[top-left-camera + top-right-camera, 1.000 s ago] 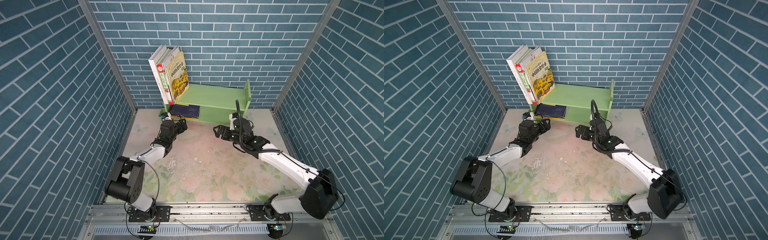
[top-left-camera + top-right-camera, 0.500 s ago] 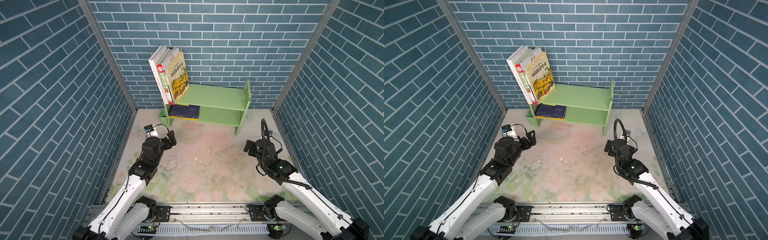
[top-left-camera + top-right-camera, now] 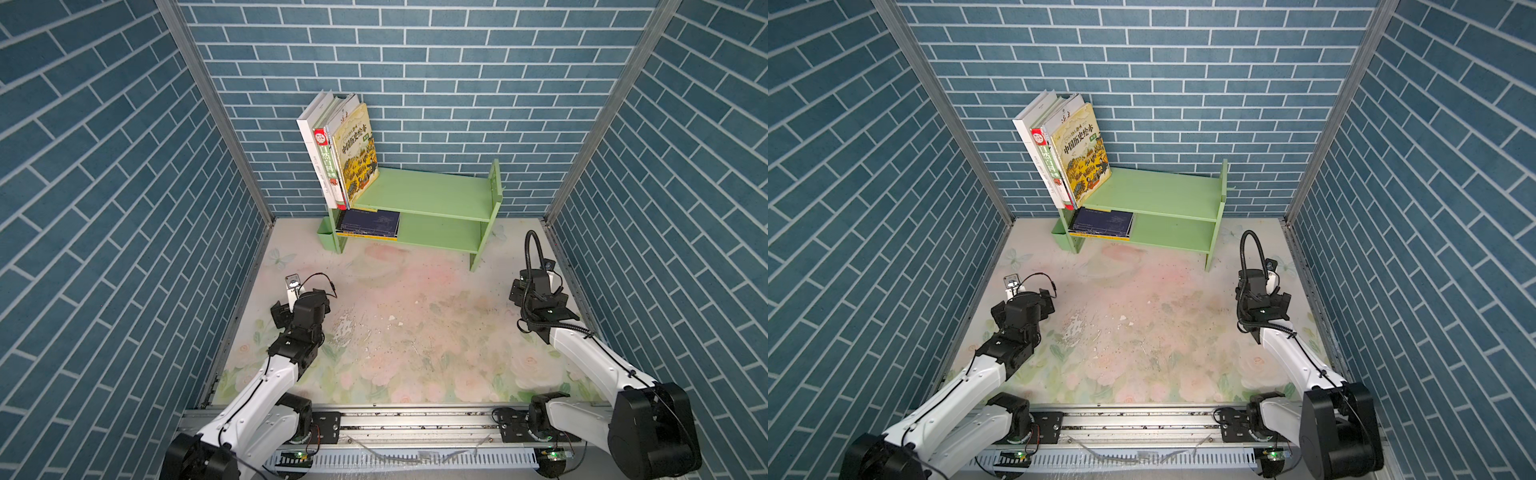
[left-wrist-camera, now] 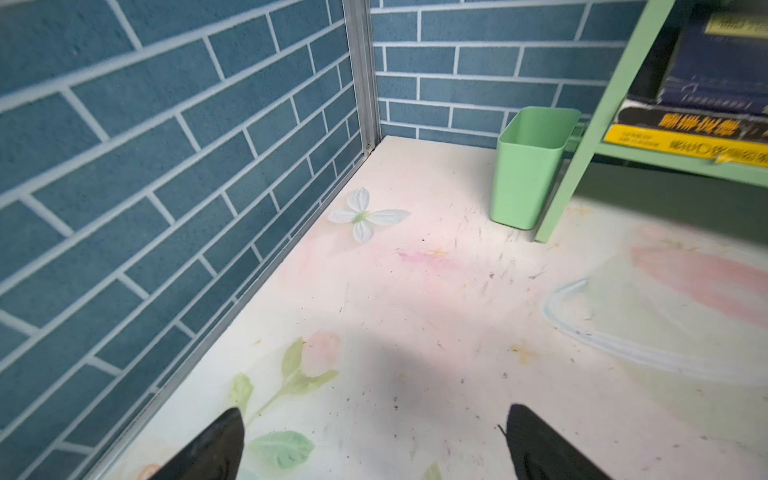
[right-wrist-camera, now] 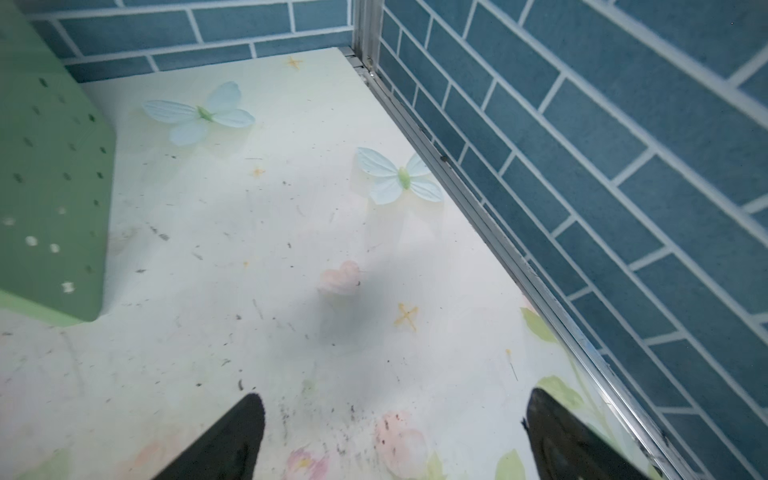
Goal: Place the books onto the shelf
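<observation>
Books [image 3: 353,158]: on shelf [image 3: 436,193] at 12 o'clock, 4 leaning upright at top tier's 9 o'clock end, 3 stacked flat beneath. Left fingers [image 4: 208,449], right fingers [image 5: 232,440]: spread wide, empty, over table [image 3: 415,332].

Spread wide and empty left claw [image 4: 374,415], right claw [image 5: 395,399] likewise, both held low, well apart

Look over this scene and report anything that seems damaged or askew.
The floral table cover is scuffed, with a flaked white patch near its middle. On the top tier of the shelf, the upright books seem to lean left, though the view may exaggerate that.
</observation>
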You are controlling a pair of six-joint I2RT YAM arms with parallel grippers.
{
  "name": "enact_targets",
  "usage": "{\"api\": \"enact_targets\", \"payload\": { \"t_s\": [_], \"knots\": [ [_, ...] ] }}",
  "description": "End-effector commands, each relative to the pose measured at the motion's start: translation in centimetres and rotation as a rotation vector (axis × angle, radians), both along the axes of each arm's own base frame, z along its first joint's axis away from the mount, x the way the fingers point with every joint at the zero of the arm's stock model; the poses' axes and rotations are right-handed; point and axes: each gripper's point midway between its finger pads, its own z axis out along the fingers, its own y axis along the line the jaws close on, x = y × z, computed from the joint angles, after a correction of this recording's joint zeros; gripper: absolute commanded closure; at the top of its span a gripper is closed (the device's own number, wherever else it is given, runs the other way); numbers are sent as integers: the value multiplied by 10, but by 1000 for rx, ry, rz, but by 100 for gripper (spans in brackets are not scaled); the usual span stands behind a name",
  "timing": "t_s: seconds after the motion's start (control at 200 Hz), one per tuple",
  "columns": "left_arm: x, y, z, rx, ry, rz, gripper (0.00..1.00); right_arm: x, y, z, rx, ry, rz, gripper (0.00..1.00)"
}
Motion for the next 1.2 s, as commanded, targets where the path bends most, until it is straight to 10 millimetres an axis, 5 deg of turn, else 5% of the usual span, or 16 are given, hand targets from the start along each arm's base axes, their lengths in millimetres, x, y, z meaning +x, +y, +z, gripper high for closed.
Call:
{"api": "enact_targets", "payload": {
  "t_s": [0.0,0.185,0.485,0.6,0.705,1.195],
  "knots": [
    [15,9,10,81,-46,11,0,15,-11,11,-61,-96,19,2],
    [33,16,-30,27,-22,-19,0,31,-20,-3,-57,-165,62,1],
    [72,12,-29,72,-37,-116,0,59,-15,-31,-14,-204,164,2],
    [89,0,-46,89,-26,-200,0,65,-11,-39,14,-186,207,1],
    [82,2,-60,46,-33,-213,0,60,-3,-40,20,-240,259,1],
    [83,3,-56,39,-55,-213,0,58,-8,-44,31,-256,247,1]
  ]
}}
